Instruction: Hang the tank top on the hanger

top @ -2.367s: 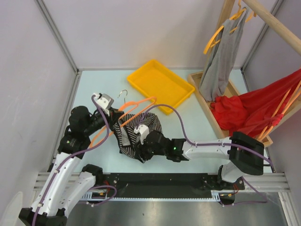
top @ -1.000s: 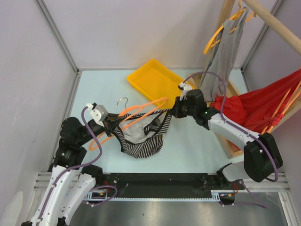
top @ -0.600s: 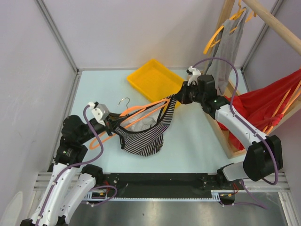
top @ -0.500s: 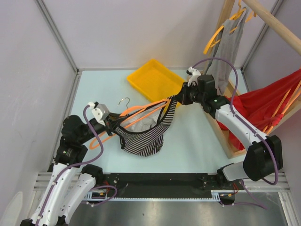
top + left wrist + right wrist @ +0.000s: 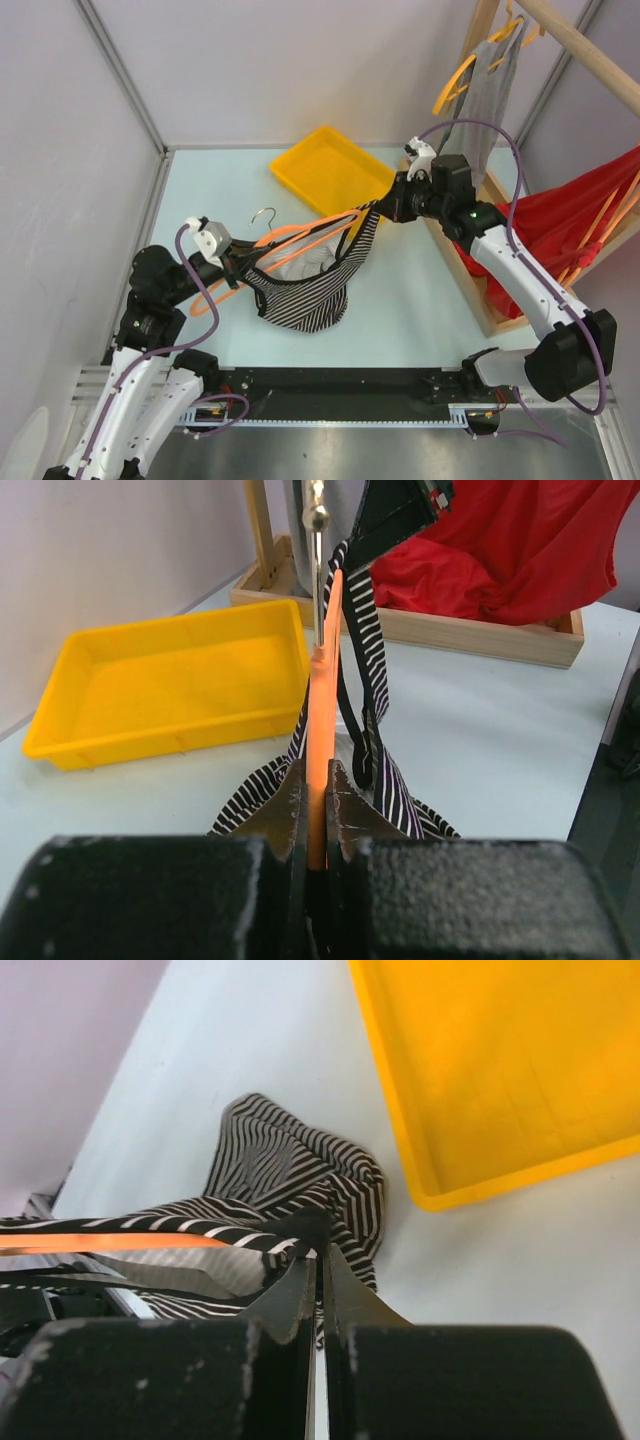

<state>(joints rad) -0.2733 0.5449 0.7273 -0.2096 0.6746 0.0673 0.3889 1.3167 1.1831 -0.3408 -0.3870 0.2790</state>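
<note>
Since the earliest top view, the right gripper has left the middle of the tabletop. It now stands toward the far right, just beside the corner of the yellow tray that faces the right edge. Over the last half second it has shifted only slightly further toward the right edge. The left gripper has stayed near the left edge.

1. Hanger: the long axis runs from the near-left toward the far-right. Its far-right tip ends just short of the right gripper. The wire hook points toward the far edge.
2. Left gripper: the fingers are pressed together on the hanger near its middle, with orange plastic showing between them.
3. Right gripper: the fingers are closed on the dark edge of a strap, which is pulled taut along the hanger's axis.
4. Tank top: the body hangs bunched below the hanger, about midway between the left and right edges and nearer the near edge. In the right wrist view it looks to be resting on the table, but you cannot confirm contact. The stretched strap touches the side of the hanger. You cannot tell whether it is seated over the tip.

The grey garment and the red cloth are at the far-right corner, above the wooden crate. They are well apart from the tank top.
</note>
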